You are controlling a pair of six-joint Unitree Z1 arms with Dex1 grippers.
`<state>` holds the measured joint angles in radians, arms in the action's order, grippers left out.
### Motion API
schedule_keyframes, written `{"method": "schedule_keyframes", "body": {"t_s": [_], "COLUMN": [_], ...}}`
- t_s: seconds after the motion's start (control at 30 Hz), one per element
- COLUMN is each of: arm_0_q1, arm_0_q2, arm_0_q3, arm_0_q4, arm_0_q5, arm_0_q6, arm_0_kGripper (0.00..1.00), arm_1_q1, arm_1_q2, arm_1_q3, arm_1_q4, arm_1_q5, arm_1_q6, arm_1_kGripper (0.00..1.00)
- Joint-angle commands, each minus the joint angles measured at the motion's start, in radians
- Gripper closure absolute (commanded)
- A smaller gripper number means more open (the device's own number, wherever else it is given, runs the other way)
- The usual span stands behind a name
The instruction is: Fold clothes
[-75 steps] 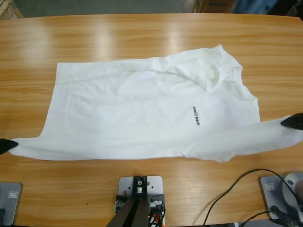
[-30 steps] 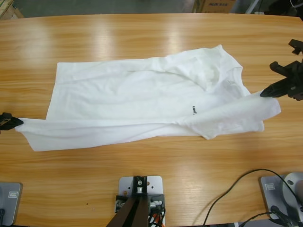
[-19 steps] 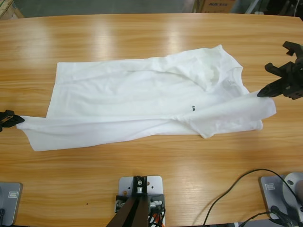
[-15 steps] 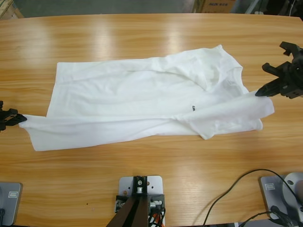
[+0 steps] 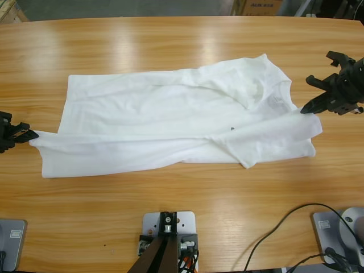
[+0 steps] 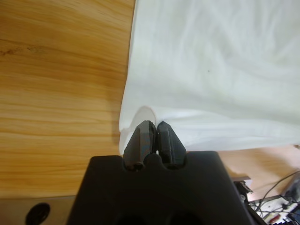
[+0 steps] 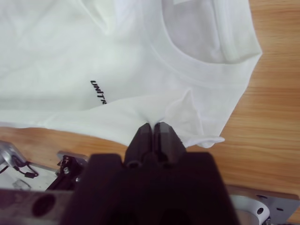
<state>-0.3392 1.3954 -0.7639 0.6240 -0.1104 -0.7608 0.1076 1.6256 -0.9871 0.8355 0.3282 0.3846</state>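
A white T-shirt (image 5: 170, 125) lies spread across the middle of a long wooden worktop (image 5: 170, 40), hem toward the left edge of the overhead view and neckline (image 5: 281, 94) toward the right. The near long edge is lifted and partly folded over the body of the shirt, so only a speck of the small dark chest logo (image 5: 232, 129) shows from above; the right wrist view shows more of its letters.

The left gripper (image 5: 23, 135) sits at the left edge of the overhead view, its fingers (image 6: 146, 136) pressed together on a pinch of fabric at the shirt's hem corner. The right gripper (image 5: 304, 109) comes in from the right edge, its fingers (image 7: 161, 136) also pinched shut on a fold of cloth just beside the collar, near the shoulder. Between the two grips the held edge stretches in a long, shallow band.

The fabric looks thin, light and limp. It wrinkles easily and will probably sag or bunch wherever it is not held taut, and it could slip out of a shallow pinch. The corners and seamed edges, such as the hem and the shoulder by the collar, look like the firmest places to hold.
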Motion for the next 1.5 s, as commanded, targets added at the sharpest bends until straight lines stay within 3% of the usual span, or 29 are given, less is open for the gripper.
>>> {"method": "schedule_keyframes", "body": {"t_s": [0.03, 1.47, 1.5], "arm_0_q1": [0.016, 0.055, 0.056], "arm_0_q2": [0.06, 0.193, 0.197], "arm_0_q3": [0.003, -0.047, -0.05], "arm_0_q4": [-0.014, -0.049, -0.049], "arm_0_q5": [-0.009, 0.017, 0.018], "arm_0_q6": [0.011, 0.081, 0.085], "arm_0_kGripper": [1.0, 1.0, 0.774], "arm_1_q1": [-0.03, -0.032, -0.032], "arm_1_q2": [0.05, 0.147, 0.15], "arm_1_q3": [-0.017, -0.039, -0.039], "arm_1_q4": [-0.013, -0.038, -0.038], "arm_1_q5": [-0.024, -0.027, -0.027], "arm_1_q6": [-0.013, -0.05, -0.05], "arm_1_kGripper": [1.0, 1.0, 1.0]}}
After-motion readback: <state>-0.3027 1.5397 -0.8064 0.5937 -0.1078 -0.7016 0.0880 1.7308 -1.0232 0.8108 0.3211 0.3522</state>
